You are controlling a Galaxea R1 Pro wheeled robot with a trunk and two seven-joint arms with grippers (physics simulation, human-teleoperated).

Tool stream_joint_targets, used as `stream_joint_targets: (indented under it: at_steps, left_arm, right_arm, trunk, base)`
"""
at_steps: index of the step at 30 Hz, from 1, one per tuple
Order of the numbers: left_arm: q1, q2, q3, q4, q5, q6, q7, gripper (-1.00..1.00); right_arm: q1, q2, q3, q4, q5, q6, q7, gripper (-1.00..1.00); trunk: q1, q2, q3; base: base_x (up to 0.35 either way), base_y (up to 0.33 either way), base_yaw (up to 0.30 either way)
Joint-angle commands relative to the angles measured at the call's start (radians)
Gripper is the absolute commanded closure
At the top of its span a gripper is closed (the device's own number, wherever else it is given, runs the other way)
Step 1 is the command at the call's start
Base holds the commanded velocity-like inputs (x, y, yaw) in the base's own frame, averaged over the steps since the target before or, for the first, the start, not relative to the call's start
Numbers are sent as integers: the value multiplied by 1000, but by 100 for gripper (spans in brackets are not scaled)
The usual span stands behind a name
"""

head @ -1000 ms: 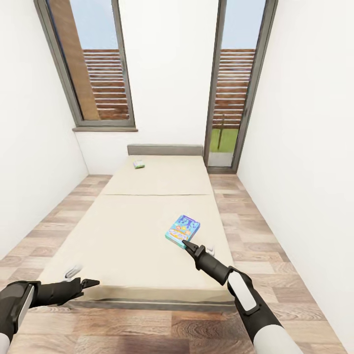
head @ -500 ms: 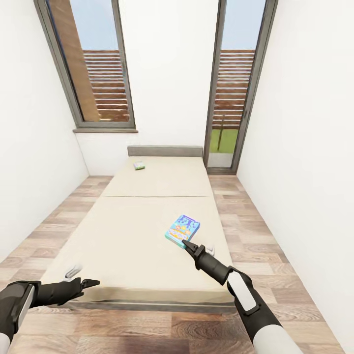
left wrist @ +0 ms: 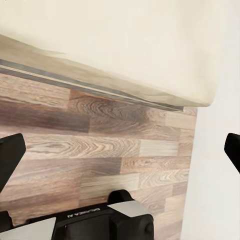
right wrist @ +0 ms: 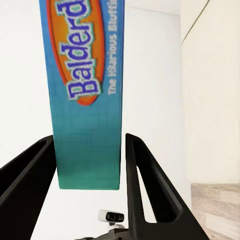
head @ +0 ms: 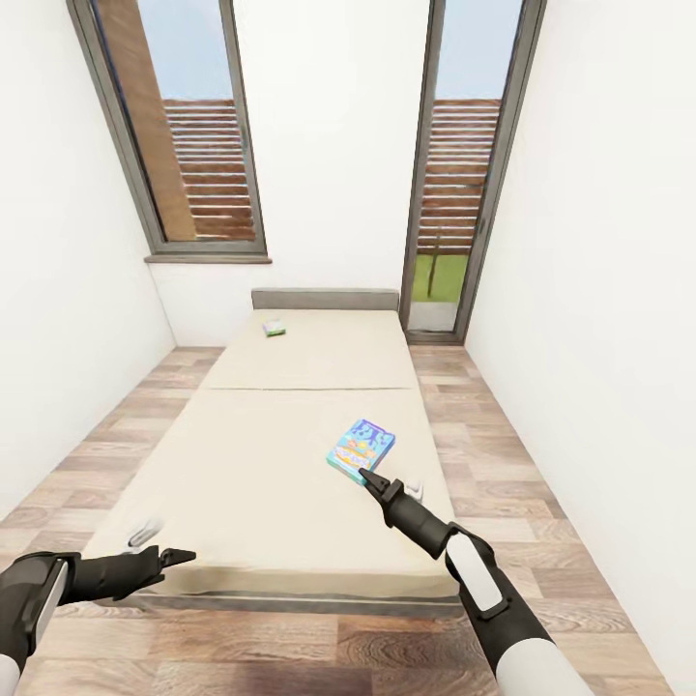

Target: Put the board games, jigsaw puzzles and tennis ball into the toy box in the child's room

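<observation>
A blue-green board game (head: 361, 450) with an orange band is held in my right gripper above the right half of the beige bed (head: 261, 454). My right gripper (head: 371, 479) is at its near end. In the right wrist view the box's lettered edge (right wrist: 87, 100) sits between the two black fingers (right wrist: 145, 175), which stand close against its sides. A second, small board game (head: 275, 329) lies far off near the grey headboard (head: 325, 298). My left gripper (head: 180, 556) hangs open over the bed's near left corner; its wrist view shows the mattress edge (left wrist: 150, 60) and floor planks.
White walls close in on both sides, with strips of wood floor (head: 503, 464) along the bed. A tall window (head: 184, 126) stands at the back left. A glass door (head: 454, 184) stands at the back right.
The blue-green board game and my right gripper have shifted very slightly away from me. The view has tipped a little. The left arm has stayed still.
</observation>
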Motion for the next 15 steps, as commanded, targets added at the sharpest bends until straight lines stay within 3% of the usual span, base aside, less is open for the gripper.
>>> stream_joint_targets:
  at_steps: [1, 6, 15]
  left_arm:
    - [-1, -1, 4, -1, -11, 6, -9, -100]
    - [-1, -2, 3, -1, -11, 6, -7, -100]
    - [-1, -3, 3, -1, -11, 6, -8, -100]
  right_arm:
    - [-1, 0, -2, 0, -5, 7, 0, 100]
    - [-1, 0, -2, -1, -5, 6, -1, 100]
    - [-1, 2, -2, 1, -5, 6, -2, 100]
  trunk:
    - [-4, 7, 2]
    - [-23, 42, 18]
    - [-58, 105, 46]
  base:
    - [0, 0, 0]
    - [-24, 0, 45]
    - [-178, 0, 255]
